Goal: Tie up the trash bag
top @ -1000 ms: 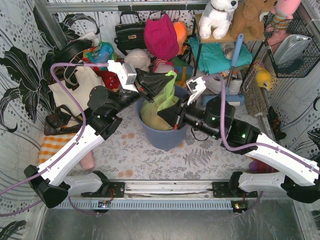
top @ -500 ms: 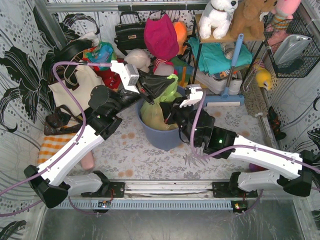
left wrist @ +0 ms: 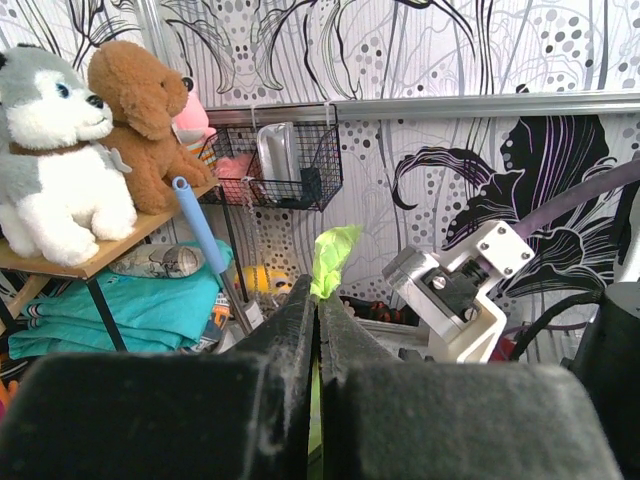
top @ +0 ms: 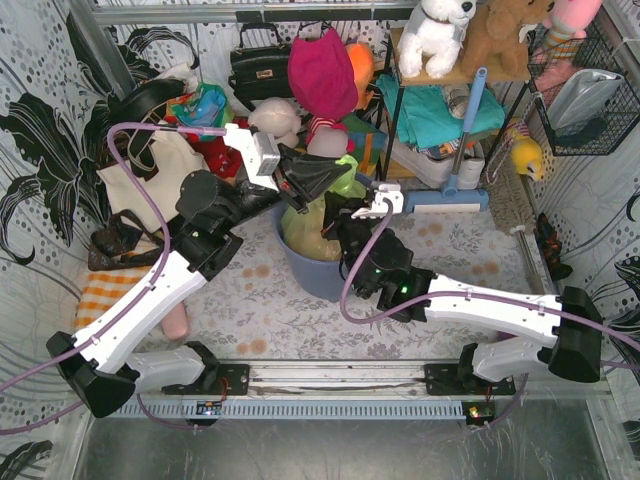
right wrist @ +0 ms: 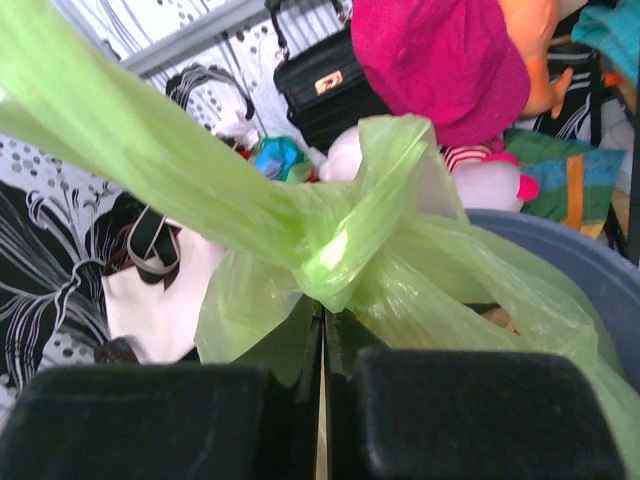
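Half done or better, going by the plastic. Looking first at the trash bag (top: 318, 232), sitting upright inside the blue-grey bin (top: 325, 280) near the middle of the tabletop (top: 270, 310), with tan scraps showing through thin green film. Seeing, in the right wrist view, a knot (right wrist: 335, 250) already gathered at the bag's mouth, looking puffed and loose rather than cinched hard. Clenching the right tool (right wrist: 322, 322) on the film directly under that knot, with both jaws pressed flat together. Pinching one free tail (left wrist: 333, 255) of the bag in the left tool (left wrist: 317, 300), likewise clamped tight, with the tail poking up past the fingertips and stretching as a taut band across to the knot. Judging the first tie as made. Judging the remainder as drawing the ends apart to snug it down, perhaps adding a second tie, then letting go. Not being able to tell how firm the knot is underneath. Moving outward, passing a cream tote bag (top: 150, 175) left of the bin and plush toys (top: 440, 25) on a shelf behind.
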`<state>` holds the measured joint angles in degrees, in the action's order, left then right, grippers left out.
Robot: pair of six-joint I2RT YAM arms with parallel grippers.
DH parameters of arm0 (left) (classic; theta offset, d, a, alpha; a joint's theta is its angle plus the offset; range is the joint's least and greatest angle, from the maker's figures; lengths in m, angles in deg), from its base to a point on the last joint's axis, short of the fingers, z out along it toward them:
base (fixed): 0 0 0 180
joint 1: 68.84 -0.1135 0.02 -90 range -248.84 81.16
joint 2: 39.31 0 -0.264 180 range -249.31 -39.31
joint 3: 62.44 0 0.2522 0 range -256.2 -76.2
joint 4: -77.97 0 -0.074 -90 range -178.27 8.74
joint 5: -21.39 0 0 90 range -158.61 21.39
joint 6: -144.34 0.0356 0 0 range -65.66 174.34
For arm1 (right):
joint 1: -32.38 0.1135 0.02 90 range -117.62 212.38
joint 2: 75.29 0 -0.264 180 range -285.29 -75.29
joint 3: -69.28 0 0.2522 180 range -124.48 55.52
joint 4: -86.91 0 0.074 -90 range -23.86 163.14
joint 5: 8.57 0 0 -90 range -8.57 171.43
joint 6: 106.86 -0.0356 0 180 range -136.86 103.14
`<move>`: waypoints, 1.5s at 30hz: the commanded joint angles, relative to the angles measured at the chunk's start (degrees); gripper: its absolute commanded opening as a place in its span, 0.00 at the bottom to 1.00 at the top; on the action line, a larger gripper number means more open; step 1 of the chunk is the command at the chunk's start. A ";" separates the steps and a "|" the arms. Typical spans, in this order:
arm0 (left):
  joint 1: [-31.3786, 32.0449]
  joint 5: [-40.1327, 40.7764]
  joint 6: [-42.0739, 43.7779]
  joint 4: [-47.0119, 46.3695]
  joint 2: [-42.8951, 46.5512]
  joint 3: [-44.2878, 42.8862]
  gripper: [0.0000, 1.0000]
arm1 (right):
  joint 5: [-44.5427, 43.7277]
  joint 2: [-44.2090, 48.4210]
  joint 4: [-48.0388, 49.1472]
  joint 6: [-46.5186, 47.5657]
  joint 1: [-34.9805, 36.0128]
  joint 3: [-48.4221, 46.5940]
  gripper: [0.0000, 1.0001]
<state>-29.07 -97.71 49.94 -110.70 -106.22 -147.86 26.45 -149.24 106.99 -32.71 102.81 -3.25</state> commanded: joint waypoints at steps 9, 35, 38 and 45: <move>0.13 -1.33 1.37 0.17 3.06 0.44 0.12 | -7.06 -1.95 24.48 15.50 -0.51 2.57 0.00; -11.00 3.30 -5.13 11.59 9.39 11.91 0.59 | -6.55 -0.05 16.02 13.14 -1.62 0.75 0.00; -12.15 -2.04 -4.17 12.44 6.88 11.02 0.59 | -6.20 -0.06 14.82 12.38 -1.70 0.24 0.00; -13.19 -8.51 -2.63 13.24 1.94 9.42 0.64 | -5.80 0.43 12.93 11.00 -1.76 -0.12 0.00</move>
<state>-41.53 -99.90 46.29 -97.02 -102.38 -136.32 20.33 -150.58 120.43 -20.30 101.34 -1.32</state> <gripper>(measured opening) 0.633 0.002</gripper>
